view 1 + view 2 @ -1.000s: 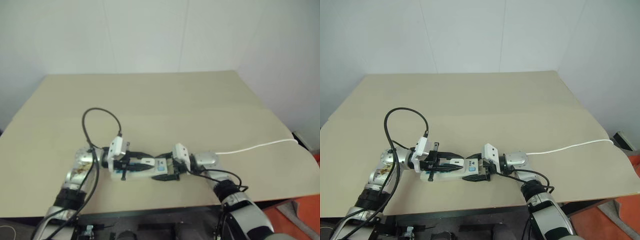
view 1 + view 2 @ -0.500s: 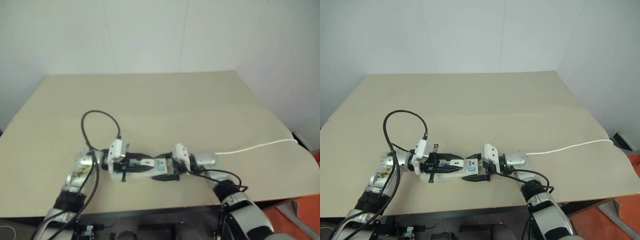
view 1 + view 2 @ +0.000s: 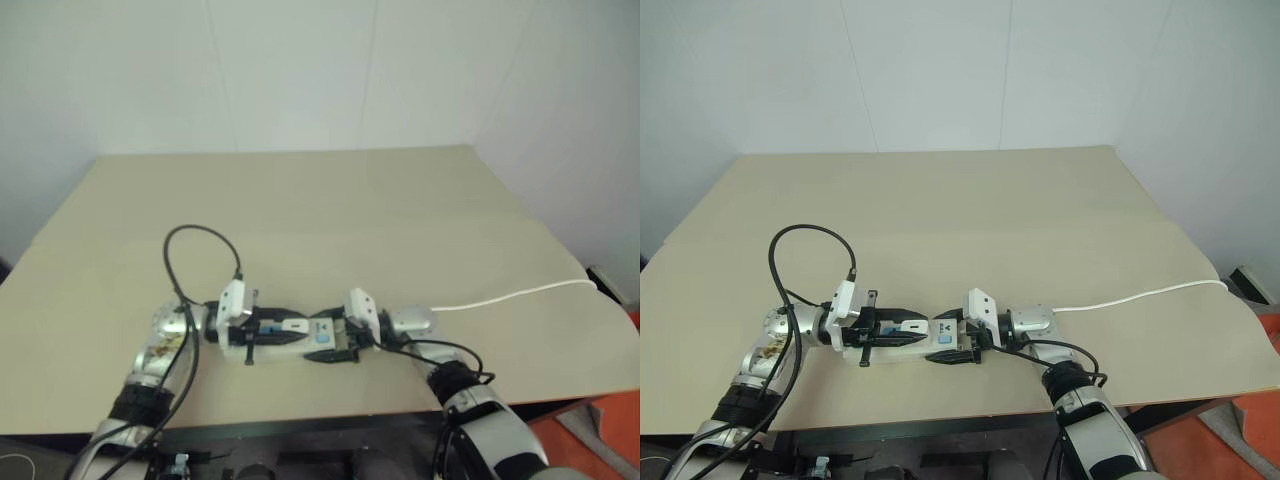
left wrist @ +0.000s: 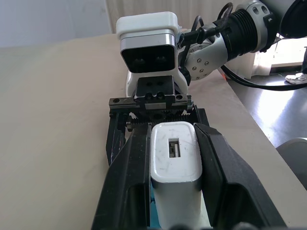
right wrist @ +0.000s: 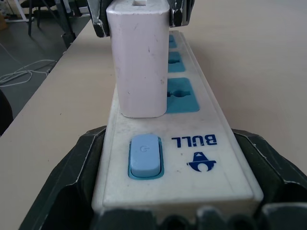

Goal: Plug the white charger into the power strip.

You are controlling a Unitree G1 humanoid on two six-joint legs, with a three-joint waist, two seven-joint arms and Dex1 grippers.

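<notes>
The power strip (image 5: pixel 192 158) is a long white bar with blue sockets and a blue switch (image 5: pixel 144 154), lying near the table's front edge (image 3: pixel 300 343). My right gripper (image 5: pixel 170 136) is shut on its switch end, one black finger (image 5: pixel 72 177) on each side. The white charger (image 5: pixel 139 57) stands upright on the strip, its base on the socket nearest the switch. My left gripper (image 4: pixel 172 132) is shut on the charger (image 4: pixel 176 160) from the other side, its black fingers (image 4: pixel 129 177) pressed against both flanks. The two grippers face each other (image 3: pixel 275 325).
The strip's thin white cord (image 3: pixel 500 296) runs off to the right across the beige table (image 3: pixel 350 210) toward its right edge. A black cable (image 3: pixel 200 240) loops above my left wrist. The wall stands behind the table's far edge.
</notes>
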